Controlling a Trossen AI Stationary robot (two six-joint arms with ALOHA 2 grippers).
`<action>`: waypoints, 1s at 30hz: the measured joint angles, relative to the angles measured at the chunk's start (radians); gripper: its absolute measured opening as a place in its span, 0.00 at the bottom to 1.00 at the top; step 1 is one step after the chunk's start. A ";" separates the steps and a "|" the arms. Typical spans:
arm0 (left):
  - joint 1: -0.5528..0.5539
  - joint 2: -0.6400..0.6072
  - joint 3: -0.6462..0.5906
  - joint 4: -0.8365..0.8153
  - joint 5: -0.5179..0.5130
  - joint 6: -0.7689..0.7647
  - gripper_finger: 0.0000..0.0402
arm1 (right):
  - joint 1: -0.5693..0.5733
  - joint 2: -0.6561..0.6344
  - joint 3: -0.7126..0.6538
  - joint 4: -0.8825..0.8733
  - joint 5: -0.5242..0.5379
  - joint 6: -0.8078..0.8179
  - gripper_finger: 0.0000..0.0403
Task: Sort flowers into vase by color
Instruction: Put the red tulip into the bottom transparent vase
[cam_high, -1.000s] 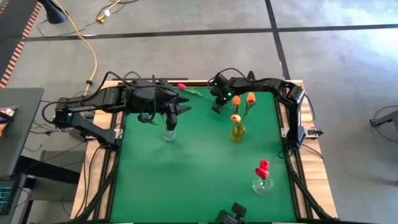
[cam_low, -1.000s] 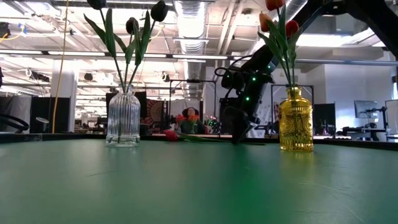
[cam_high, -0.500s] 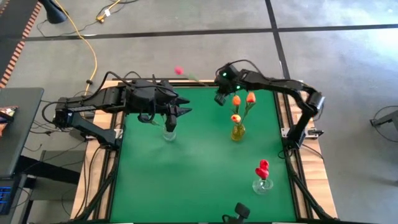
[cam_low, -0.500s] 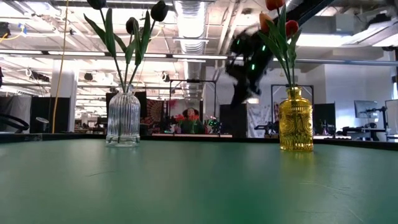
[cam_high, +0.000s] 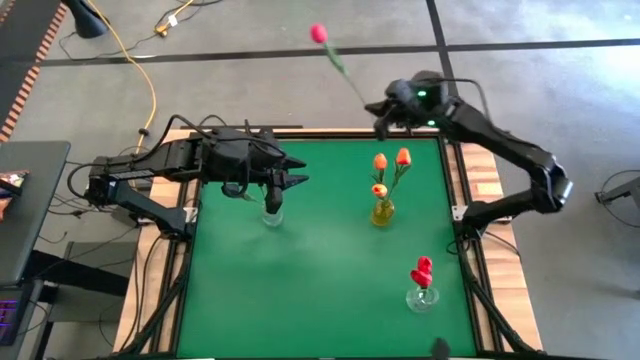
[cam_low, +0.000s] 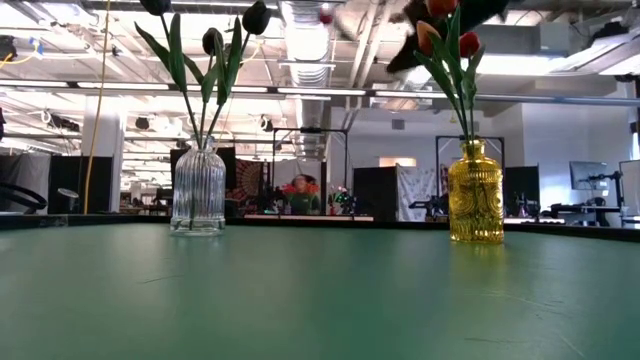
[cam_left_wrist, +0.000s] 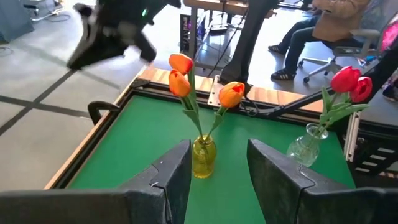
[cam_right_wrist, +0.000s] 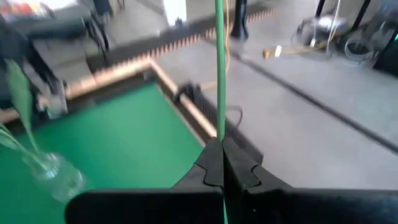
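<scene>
Left claw (cam_high: 280, 192) parked half-open over clear vase (cam_high: 272, 215) of black tulips, holding nothing. Orange trio in yellow vase (cam_high: 382, 212). Right claw (cam_high: 380, 110) pinches last red tulip (cam_high: 319, 33) by the stem, raised off the counter (cam_high: 320, 290), presumably bound for red vase (cam_high: 422, 297).

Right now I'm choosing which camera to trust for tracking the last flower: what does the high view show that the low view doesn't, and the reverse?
Only the high view shows the right gripper clearly, shut on the thin green stem of the red tulip lifted beyond the table, plus the small clear vase with red tulips and the left gripper. Only the low view shows the room behind. Both show the ribbed clear glass vase and the yellow glass vase with orange tulips.
</scene>
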 joint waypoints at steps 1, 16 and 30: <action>0.000 0.000 0.000 0.003 0.000 0.004 0.36 | -0.003 -0.027 0.000 0.001 -0.002 0.006 0.04; 0.000 0.000 0.000 0.005 0.050 0.060 0.36 | 0.087 -0.357 0.001 -0.015 -0.056 0.153 0.04; -0.033 0.062 0.002 0.332 0.126 0.108 0.36 | 0.566 -0.582 -0.181 0.138 -0.026 0.272 0.04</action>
